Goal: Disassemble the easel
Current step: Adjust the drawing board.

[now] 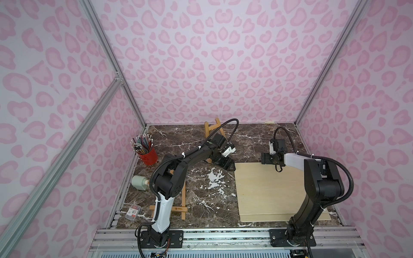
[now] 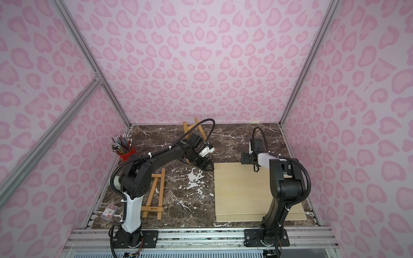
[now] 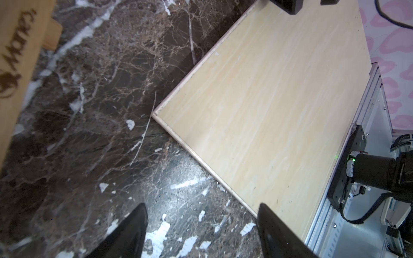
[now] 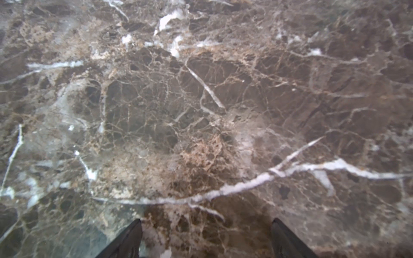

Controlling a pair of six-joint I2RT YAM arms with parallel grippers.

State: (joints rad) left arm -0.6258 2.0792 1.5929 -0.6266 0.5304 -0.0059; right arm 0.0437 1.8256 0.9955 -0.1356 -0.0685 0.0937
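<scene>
**Top views:** The board lies flat on the table, judged already off the easel. The near frame lies by the left arm's base. That arm half hides the rear frame. The left gripper hangs at the board's far corner, and the right gripper above its far edge.

**Left wrist:** Jaws apart, empty. A branded bar is cut off at the edge.

**Right wrist:** Jaws apart, empty. Only marble shows.

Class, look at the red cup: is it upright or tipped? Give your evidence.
Upright. The cup stands on its base, pencils sticking up from its open top.
</scene>
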